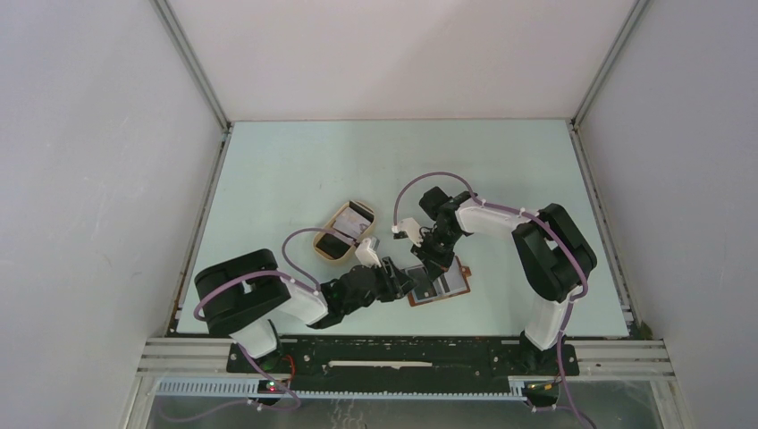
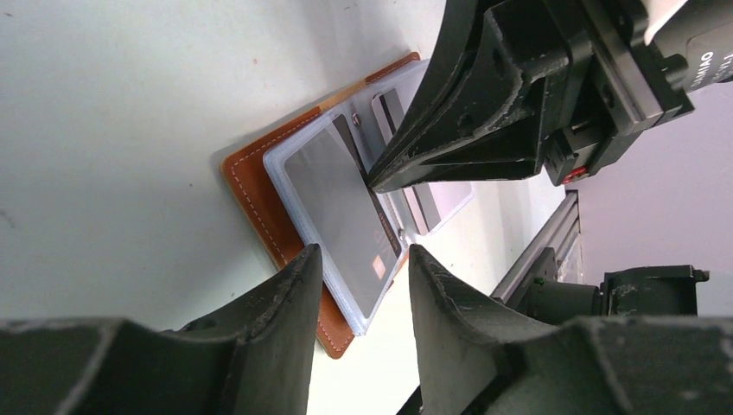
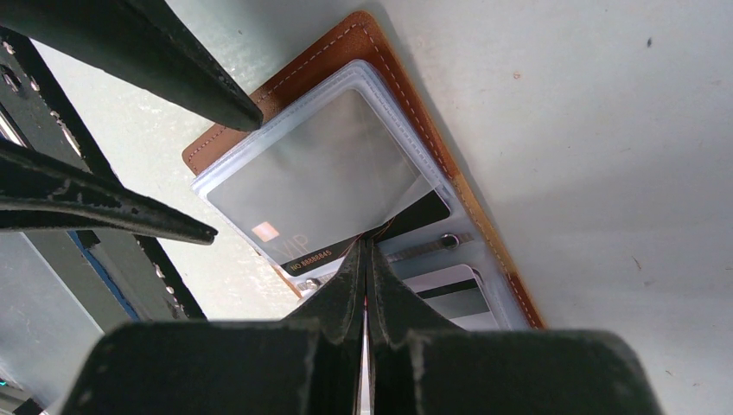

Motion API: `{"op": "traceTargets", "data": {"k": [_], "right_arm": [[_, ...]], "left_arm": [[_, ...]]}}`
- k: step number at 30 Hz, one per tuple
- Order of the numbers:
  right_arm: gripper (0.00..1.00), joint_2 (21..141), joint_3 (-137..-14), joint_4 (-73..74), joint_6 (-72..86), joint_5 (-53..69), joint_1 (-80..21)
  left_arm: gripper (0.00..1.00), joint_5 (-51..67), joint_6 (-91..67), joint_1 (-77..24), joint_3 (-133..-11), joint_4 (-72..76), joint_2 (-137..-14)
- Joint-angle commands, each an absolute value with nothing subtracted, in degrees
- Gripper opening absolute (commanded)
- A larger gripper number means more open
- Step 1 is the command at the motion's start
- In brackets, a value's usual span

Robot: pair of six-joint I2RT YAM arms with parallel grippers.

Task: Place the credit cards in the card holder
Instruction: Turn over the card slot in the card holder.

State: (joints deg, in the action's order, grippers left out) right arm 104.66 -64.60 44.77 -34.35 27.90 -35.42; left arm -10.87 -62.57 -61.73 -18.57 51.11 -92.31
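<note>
Right wrist view: the right tool (image 3: 365,252) is pressed together, its tip pinning the open card holder (image 3: 393,65) near its middle fold. The holder lies flat on the counter (image 3: 605,130) between the arms, and the left tool (image 2: 363,255) stands spread astride the clear sleeve (image 3: 385,86) corner, pinching nothing. The credit cards (image 2: 346,207) look light, stiff and slick, best nipped by a short edge, and the holder may skid unless pinned. The count: one holder, one grey card (image 3: 320,173) sleeved, one striped card (image 3: 449,294) beside it, seemingly two more in the single tan tray (image 1: 342,213).
</note>
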Motion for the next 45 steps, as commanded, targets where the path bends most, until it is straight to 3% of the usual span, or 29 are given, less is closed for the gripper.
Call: {"op": "traceTargets", "data": {"k": [1, 22, 45], "right_arm": [[0.04, 105.6, -65.7, 45.6, -34.5, 25.8, -35.8], [0.04, 105.5, -65.7, 45.7, -34.5, 25.8, -35.8], [0.04, 105.5, -65.7, 45.7, -34.5, 25.8, -35.8]], "left_arm": [[0.46, -12.1, -62.7, -61.5, -19.6, 50.6, -91.3], [0.45, -10.9, -62.6, -61.5, -20.7, 51.4, -92.4], [0.34, -10.3, -62.7, -61.5, -20.8, 53.0, -93.1]]}}
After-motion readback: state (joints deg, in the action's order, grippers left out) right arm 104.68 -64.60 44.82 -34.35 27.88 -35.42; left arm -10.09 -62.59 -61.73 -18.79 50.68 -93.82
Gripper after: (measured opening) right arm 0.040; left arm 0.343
